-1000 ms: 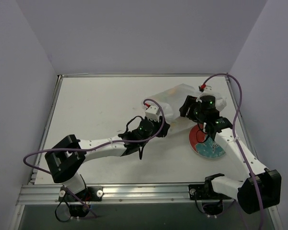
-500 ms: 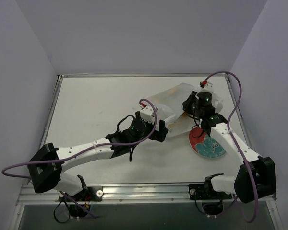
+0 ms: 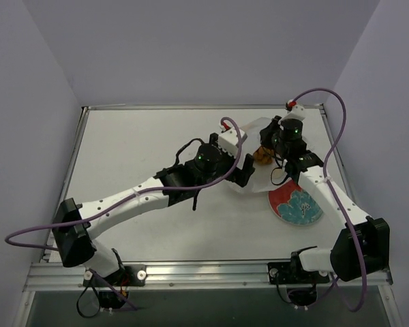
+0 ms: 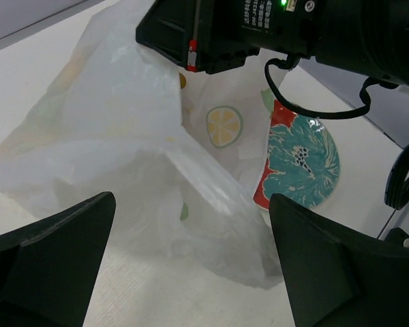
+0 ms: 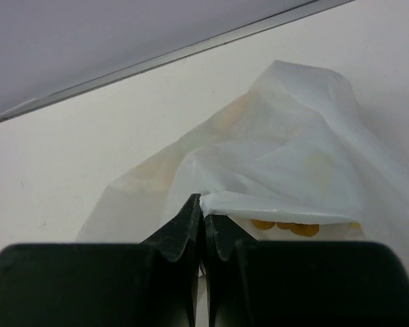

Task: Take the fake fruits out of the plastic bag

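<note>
Opening step: right gripper (image 5: 203,225) clamps the crinkly white plastic bag (image 5: 293,136) at its rim; left gripper (image 4: 191,204), spread wide beside the bag, should next close on the bag's edge too.

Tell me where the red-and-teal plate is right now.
In the top view the plate lies on the right side of the table, right next to the plastic bag and nearer the arm bases than it.

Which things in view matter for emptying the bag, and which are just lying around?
Job in hand:
plastic bag
orange-brown fake fruits showing inside it
right gripper, shut on the bag's edge
left gripper, open, facing the bag

Lying about:
red-and-teal plate, next to the bag
</note>
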Robot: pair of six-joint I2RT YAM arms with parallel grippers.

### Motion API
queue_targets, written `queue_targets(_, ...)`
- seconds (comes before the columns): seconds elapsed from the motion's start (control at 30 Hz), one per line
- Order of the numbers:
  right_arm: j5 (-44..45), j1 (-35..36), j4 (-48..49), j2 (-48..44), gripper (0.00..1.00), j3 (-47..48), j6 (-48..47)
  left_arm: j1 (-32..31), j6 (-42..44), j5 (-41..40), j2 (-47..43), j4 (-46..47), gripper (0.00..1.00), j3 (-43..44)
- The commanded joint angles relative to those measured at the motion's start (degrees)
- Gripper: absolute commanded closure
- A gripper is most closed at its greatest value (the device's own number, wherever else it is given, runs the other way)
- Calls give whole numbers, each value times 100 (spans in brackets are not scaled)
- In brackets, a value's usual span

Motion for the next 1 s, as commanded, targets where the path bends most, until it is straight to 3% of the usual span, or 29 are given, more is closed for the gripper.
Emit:
queue_targets(0.0, 6, 29, 185, -3, 100, 408, -160, 11, 350, 258, 517, -620, 6, 711)
queue_targets(0.2, -345, 29, 176, 23, 100, 602, -178, 205, 622, -382, 1423, -1007, 6, 1486)
queue_targets(0.3, -381, 20, 176, 41, 100, 637, -213, 293, 745, -716, 1626, -920, 1, 1645)
queue_targets(0.43, -477, 3, 176, 198, 100, 778, -389, 363, 816, -1007, 1635, -709, 59, 1592)
queue_targets(0.47, -477, 2, 176, 286, 100, 813, -432, 398, 790, -1016, 1539, -657, 88, 1462)
queue_targets(0.5, -486, -24, 150, 322, 100, 848, -476, 407, 763, -999, 1460, -491, 96, 1356)
queue_targets(0.57, -521, -50, 28, 357, 98, 936, -591, 425, 641, -964, 1188, -227, 98, 945)
queue_targets(0.67, -644, -50, -201, 95, 68, 814, -714, 582, 290, -675, 897, 310, 98, 505)
queue_targets(0.7, -670, -42, -236, -28, 47, 709, -697, 696, 184, -569, 844, 537, 98, 398)
queue_targets(0.8, -864, -41, -254, -687, 24, 129, -600, 890, -220, -69, 721, 942, 98, 108)
queue_targets(0.9, -890, -6, -342, -1311, 23, -415, -495, 943, -397, 240, 756, 1171, 98, 19)
queue_targets(0.97, -864, 2, -465, -1636, 32, -627, -477, 961, -467, 336, 791, 1295, 98, -7)
